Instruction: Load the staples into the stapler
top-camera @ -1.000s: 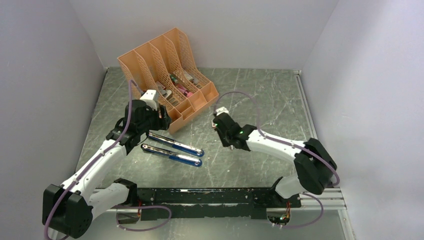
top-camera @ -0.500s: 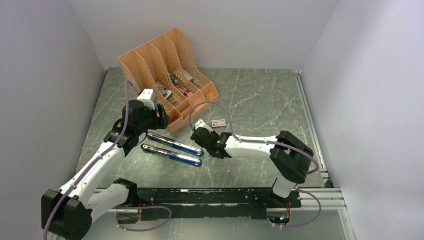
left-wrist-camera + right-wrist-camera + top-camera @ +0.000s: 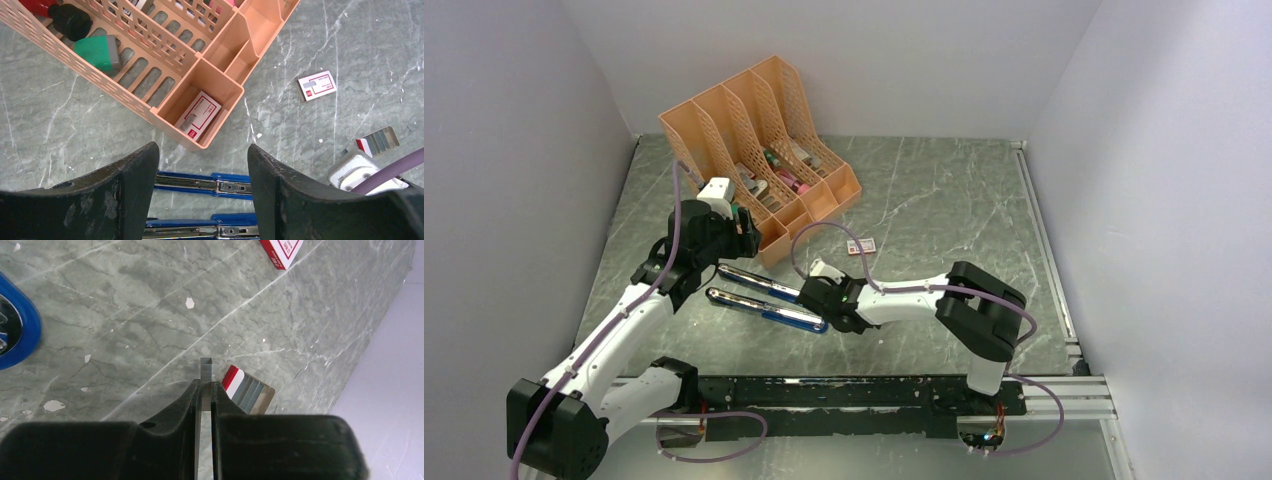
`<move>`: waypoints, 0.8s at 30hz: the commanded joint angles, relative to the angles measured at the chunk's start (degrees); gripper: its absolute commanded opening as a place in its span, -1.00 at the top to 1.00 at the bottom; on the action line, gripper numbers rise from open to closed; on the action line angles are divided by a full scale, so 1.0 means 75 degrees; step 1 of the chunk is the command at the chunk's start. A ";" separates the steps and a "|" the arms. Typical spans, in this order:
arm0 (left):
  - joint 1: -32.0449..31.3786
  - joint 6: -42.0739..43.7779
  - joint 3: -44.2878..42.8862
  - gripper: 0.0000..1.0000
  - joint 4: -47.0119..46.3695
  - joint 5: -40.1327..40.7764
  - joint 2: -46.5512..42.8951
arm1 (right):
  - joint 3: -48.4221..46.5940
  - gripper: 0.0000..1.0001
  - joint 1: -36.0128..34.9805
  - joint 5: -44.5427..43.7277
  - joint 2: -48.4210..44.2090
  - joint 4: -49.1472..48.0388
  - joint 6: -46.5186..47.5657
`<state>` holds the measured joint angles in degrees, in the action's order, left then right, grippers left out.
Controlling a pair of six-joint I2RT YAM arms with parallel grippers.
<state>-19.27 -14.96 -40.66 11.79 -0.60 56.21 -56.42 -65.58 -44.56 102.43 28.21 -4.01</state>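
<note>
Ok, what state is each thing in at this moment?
stapler: swung open flat on the table.
staples: pinched in the right end effector.
right end effector: shut on the staples, near the stapler's blue end.
left end effector: open, empty, over the stapler.
white-and-red box: lying flat on the table.
organizer: upright, a second box in its front compartment.

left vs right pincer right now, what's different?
Left pincer is open wide; right pincer is shut. Left holds nothing; right grips the staples, a thin grey strip poking past its tips. Left hangs above the stapler; right is beside its blue end. Shared: both are black and close to the stapler.
</note>
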 commanded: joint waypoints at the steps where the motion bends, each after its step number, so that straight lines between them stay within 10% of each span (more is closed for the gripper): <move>1: 0.0090 0.0049 -0.0150 -0.39 -0.0246 0.0017 -0.0029 | 0.0008 0.76 -0.0154 -0.0405 0.0209 -0.0071 0.0054; 24: 0.0097 0.0061 -0.0154 -0.40 -0.0248 -0.0029 -0.0001 | 0.0081 0.67 -0.0441 -0.0143 0.0487 -0.0116 -0.0219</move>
<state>-19.16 -14.96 -40.66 11.77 -0.62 56.21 -56.14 -68.40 -45.91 104.95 27.90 -4.08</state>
